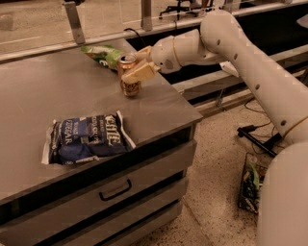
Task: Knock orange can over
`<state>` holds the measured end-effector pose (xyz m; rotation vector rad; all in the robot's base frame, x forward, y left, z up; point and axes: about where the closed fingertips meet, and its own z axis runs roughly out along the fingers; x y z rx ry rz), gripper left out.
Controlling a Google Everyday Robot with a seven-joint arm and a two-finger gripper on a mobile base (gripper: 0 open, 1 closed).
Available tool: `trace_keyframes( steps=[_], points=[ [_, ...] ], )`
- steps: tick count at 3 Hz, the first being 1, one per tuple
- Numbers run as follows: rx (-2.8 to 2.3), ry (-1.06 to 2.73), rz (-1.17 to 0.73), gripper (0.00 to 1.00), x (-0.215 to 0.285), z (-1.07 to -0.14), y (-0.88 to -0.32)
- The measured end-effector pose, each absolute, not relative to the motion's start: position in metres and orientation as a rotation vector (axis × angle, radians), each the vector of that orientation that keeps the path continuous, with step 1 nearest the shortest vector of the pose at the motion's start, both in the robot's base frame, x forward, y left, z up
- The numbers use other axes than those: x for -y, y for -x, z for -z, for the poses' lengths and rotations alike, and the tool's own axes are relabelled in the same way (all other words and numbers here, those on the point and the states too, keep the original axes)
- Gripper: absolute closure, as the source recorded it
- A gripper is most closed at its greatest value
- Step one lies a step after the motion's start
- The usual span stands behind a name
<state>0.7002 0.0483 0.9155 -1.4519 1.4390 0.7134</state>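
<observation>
The orange can (130,85) stands upright on the grey metal counter (57,91), near its back right part, silver top showing. My gripper (138,71) is at the can's upper half, reaching in from the right, with its tan tip lying across the can's front and touching it. The white arm (226,38) stretches from the right over the counter's corner.
A green chip bag (102,54) lies just behind the can. A blue chip bag (89,139) lies flat near the counter's front edge. A rail with posts (144,14) runs along the back. Drawers (115,190) face front; a wire basket (250,185) stands on the floor at right.
</observation>
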Motion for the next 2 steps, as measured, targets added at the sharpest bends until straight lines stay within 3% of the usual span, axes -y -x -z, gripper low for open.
trace_keyframes(
  steps=[2],
  points=[
    [-1.715, 1.739, -0.485, 0.93, -0.0573, -0.9393, -0.6942]
  ],
)
